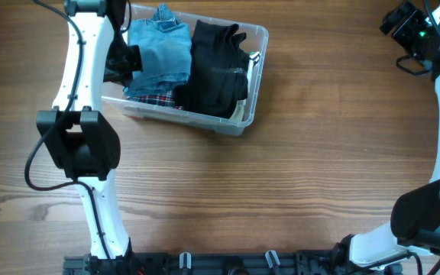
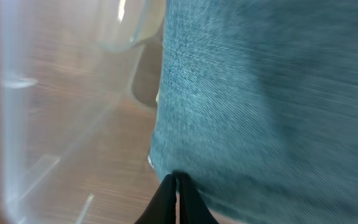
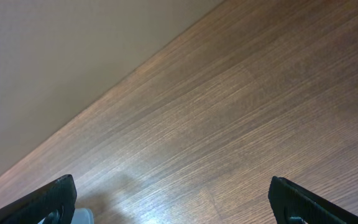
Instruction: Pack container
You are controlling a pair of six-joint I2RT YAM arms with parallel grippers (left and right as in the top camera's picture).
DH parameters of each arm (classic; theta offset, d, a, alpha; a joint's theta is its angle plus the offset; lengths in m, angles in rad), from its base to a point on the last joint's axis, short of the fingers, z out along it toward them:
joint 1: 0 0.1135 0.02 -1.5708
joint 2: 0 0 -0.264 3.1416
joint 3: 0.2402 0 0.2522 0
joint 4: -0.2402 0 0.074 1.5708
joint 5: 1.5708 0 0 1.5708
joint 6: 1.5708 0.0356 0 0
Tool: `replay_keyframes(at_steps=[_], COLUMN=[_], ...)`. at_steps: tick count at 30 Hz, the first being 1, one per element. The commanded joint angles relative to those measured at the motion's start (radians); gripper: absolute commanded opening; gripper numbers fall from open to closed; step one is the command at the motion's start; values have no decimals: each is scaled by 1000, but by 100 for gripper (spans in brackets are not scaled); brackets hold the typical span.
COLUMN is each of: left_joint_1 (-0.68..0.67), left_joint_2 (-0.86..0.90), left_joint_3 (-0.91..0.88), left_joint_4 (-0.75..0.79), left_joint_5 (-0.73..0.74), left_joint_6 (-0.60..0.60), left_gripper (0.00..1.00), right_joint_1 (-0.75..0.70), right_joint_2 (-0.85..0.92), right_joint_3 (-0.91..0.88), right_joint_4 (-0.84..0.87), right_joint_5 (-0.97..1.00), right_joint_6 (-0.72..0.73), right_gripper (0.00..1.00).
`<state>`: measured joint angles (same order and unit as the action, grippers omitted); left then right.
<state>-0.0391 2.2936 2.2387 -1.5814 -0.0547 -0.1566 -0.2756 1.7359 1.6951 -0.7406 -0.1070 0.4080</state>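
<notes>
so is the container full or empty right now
Mostly full: the container holds blue denim, a black garment and plaid cloth, covering most of its floor.

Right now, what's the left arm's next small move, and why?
Probably move the left gripper on over the container toward its far side. Its jaws look shut at the edge of the denim garment, which already lies inside beside the black garment. I cannot tell whether fabric is pinched, so go slowly.
</notes>
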Motion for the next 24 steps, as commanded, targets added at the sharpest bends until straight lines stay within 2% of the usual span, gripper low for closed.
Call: replay_keyframes(at_steps=[1,8,14,24], left_joint_1=[2,-45,-81,-172], left_joint_2=[6,-4,-22,-22], left_joint_3=[-89,-101,-101,-101], left_joint_4=[23,-99,-104,-105], left_joint_5=[13,-26,-23,60], left_joint_6=[-35,-31,-35,-34], left_gripper=[4,4,5,5], right_joint_1=[4,4,4,4], right_joint_2=[9,9,9,9], right_joint_3=[11,11,11,11], right_joint_4=[1,2,2,2], right_joint_5=[10,10,10,10], right_joint_6=[14,14,13,14], right_gripper=[100,100,100,100])
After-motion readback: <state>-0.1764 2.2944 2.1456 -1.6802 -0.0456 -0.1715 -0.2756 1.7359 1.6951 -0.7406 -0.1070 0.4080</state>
